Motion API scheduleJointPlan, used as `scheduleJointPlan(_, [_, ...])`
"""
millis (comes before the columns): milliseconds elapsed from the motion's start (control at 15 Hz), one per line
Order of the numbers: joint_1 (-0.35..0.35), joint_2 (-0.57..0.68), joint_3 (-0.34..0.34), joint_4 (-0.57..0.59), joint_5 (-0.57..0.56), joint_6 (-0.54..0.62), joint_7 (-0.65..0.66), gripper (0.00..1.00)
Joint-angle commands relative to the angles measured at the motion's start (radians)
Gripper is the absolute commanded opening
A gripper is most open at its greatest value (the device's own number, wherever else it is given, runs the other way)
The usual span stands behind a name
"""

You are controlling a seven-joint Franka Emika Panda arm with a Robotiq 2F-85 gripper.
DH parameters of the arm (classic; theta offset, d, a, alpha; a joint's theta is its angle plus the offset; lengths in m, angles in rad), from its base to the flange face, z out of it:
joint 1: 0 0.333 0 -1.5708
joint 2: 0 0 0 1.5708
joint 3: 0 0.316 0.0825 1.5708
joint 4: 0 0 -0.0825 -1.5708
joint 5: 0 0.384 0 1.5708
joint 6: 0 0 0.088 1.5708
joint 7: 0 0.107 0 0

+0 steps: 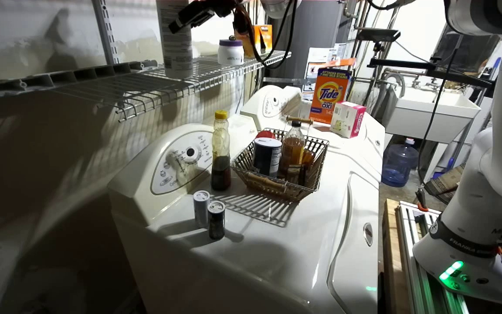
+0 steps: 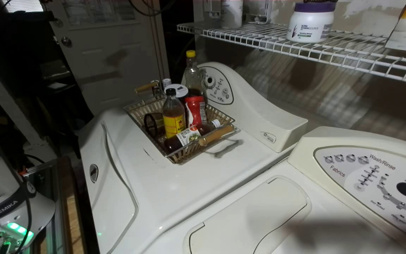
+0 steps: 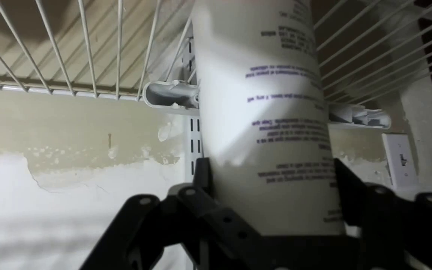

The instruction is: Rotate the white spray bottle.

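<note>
The white spray bottle (image 1: 177,52) stands upright at the near end of the wire shelf (image 1: 220,78) in an exterior view, its top cut off by the frame. It also shows on the shelf in an exterior view (image 2: 232,14). In the wrist view the bottle (image 3: 264,112) fills the middle, its printed text upside down. My gripper (image 3: 270,163) is shut on it, with dark fingers (image 3: 203,174) pressed along both sides. From outside, a black finger (image 1: 185,19) crosses the bottle's upper part. The spray head is out of view.
A purple-lidded jar (image 1: 231,53) and an orange box (image 1: 263,37) share the shelf. A grey bracket (image 1: 68,78) runs at the shelf's end. Below, a basket (image 1: 266,185) of bottles, a yellow-capped bottle (image 1: 221,152) and two shakers (image 1: 201,209) stand on the white machine (image 1: 251,253).
</note>
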Motion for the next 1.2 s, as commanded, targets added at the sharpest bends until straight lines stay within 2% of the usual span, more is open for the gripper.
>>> scheduleJointPlan(0, [-0.068, 0.046, 0.036, 0.092, 0.087, -0.170, -0.169, 0.52])
scheduleJointPlan(600, [-0.096, 0.138, 0.037, 0.268, 0.071, -0.437, -0.349, 0.52])
scheduleJointPlan(733, [-0.091, 0.157, 0.025, 0.295, 0.059, -0.440, -0.338, 0.52])
scheduleJointPlan(800, [-0.085, 0.110, 0.027, 0.245, 0.081, -0.391, -0.323, 0.77])
scheduleJointPlan(1133, [-0.087, 0.122, 0.026, 0.266, 0.081, -0.408, -0.323, 0.77])
